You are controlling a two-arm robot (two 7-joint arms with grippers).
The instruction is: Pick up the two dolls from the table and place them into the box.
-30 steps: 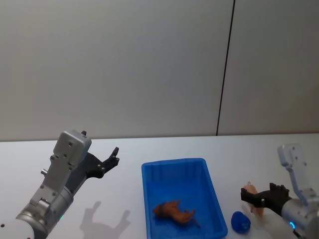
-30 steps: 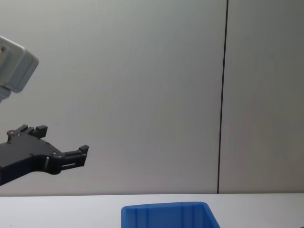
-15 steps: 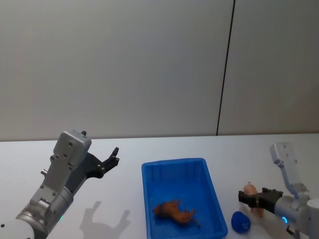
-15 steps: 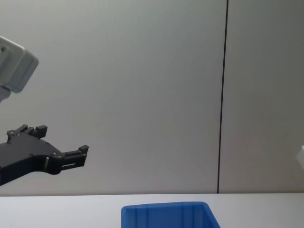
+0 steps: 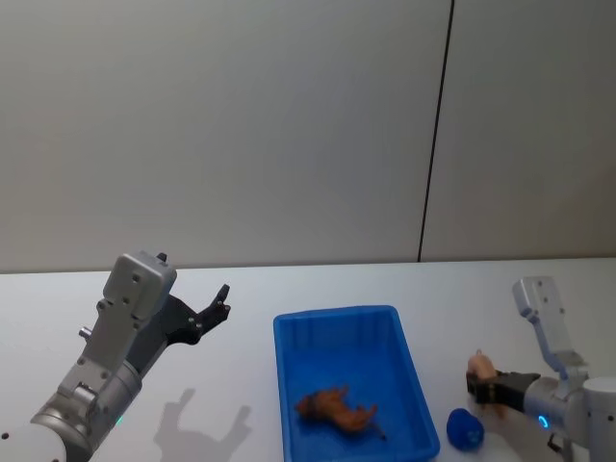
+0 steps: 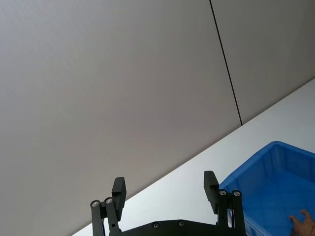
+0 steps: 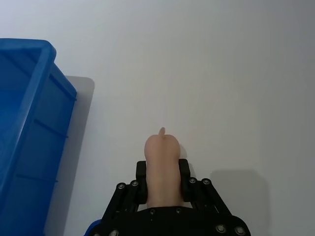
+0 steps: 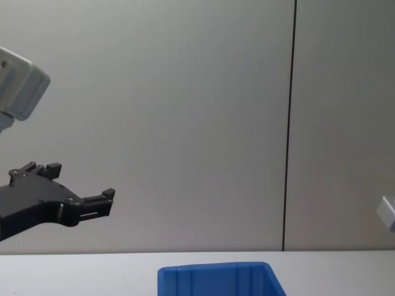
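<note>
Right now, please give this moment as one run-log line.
left gripper: raised, jaws open | right gripper: jaws shut on pink doll, right of box | brown doll: in box

Soft, even indoor light; all views sharp.
The left tool (image 5: 220, 302) throws a pale grey shadow (image 5: 192, 419) on the white counter (image 5: 385, 284); the box (image 7: 29, 123) shades the counter beside it too.

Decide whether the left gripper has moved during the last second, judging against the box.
No. In the head view the left gripper sits open at the same spot left of the box; the right gripper holds the doll.
</note>
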